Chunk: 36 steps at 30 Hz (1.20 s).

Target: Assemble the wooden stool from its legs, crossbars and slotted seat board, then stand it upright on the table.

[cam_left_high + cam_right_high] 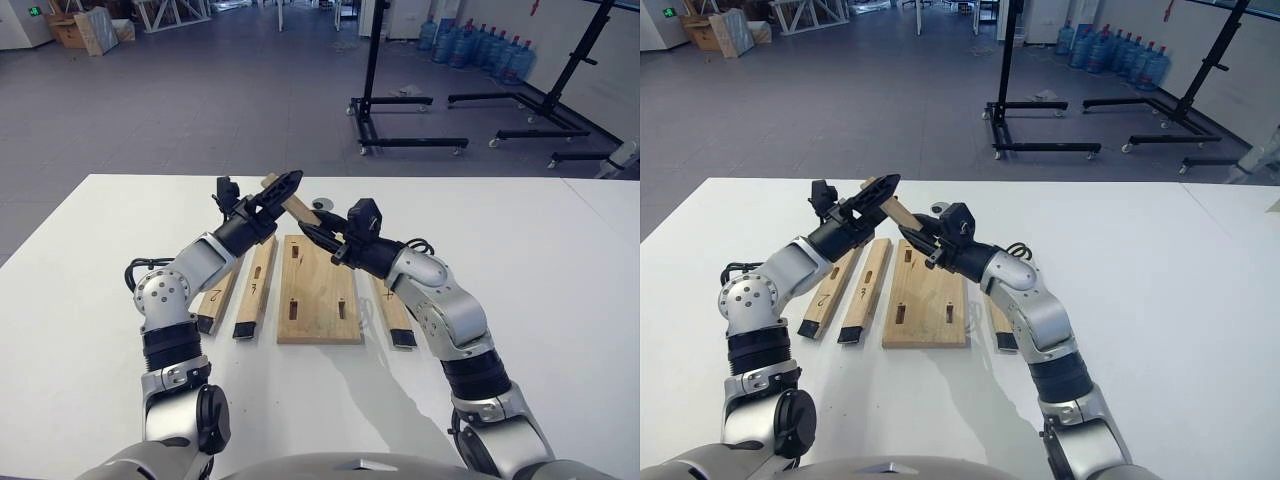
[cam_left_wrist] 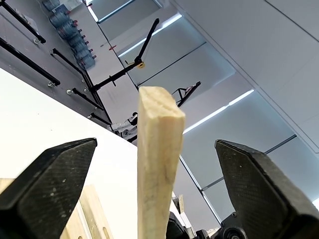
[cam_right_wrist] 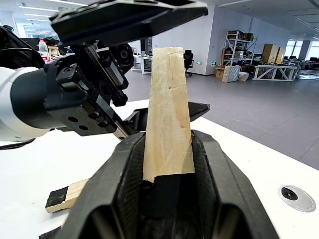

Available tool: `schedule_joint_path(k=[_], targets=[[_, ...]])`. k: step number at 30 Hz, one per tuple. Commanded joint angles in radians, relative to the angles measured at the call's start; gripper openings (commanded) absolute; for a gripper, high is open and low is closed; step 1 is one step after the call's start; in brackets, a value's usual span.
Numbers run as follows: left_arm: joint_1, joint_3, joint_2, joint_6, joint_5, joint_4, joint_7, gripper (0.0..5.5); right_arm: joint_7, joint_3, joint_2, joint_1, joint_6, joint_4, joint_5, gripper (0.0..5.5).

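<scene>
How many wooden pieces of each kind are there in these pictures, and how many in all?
Slotted board: 1
Black-tipped sticks lying flat: 3
Held stick in the right gripper: 1
Total: 5

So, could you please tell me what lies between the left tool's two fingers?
A wooden piece, gripped by the right tool, stands between the left tool's open fingers, touching neither; the left wrist view shows it.

My left arm (image 1: 165, 295) and right arm (image 1: 455, 315) wear silver-grey shells with black ribbed collars; thin black cables (image 1: 133, 268) loop off them. My fingers (image 2: 50, 186) are matte black, finely dimpled.
</scene>
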<state>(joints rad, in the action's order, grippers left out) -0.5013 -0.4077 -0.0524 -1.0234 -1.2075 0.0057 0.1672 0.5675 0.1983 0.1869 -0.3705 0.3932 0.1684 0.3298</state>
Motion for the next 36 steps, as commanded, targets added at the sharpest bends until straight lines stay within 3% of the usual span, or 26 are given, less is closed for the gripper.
schedule_joint_path(k=[1, 23, 34, 36], targets=[[-0.001, -0.004, -0.012, 0.009, -0.020, 0.013, -0.021, 4.04, -0.002, 0.002, 0.007, 0.009, 0.009, 0.001, -0.013, 1.28], [0.009, 0.021, -0.021, 0.020, -0.028, 0.017, -0.054, 0.73, -0.009, 0.012, -0.003, 0.021, 0.010, 0.012, -0.023, 1.28], [0.023, 0.043, -0.030, 0.052, 0.018, 0.009, -0.048, 0.44, -0.019, 0.039, 0.005, 0.033, 0.032, 0.025, -0.047, 1.28], [0.022, 0.044, -0.035, 0.057, 0.028, 0.013, -0.049, 0.39, -0.023, 0.050, 0.010, 0.038, 0.072, 0.028, -0.049, 1.82]])
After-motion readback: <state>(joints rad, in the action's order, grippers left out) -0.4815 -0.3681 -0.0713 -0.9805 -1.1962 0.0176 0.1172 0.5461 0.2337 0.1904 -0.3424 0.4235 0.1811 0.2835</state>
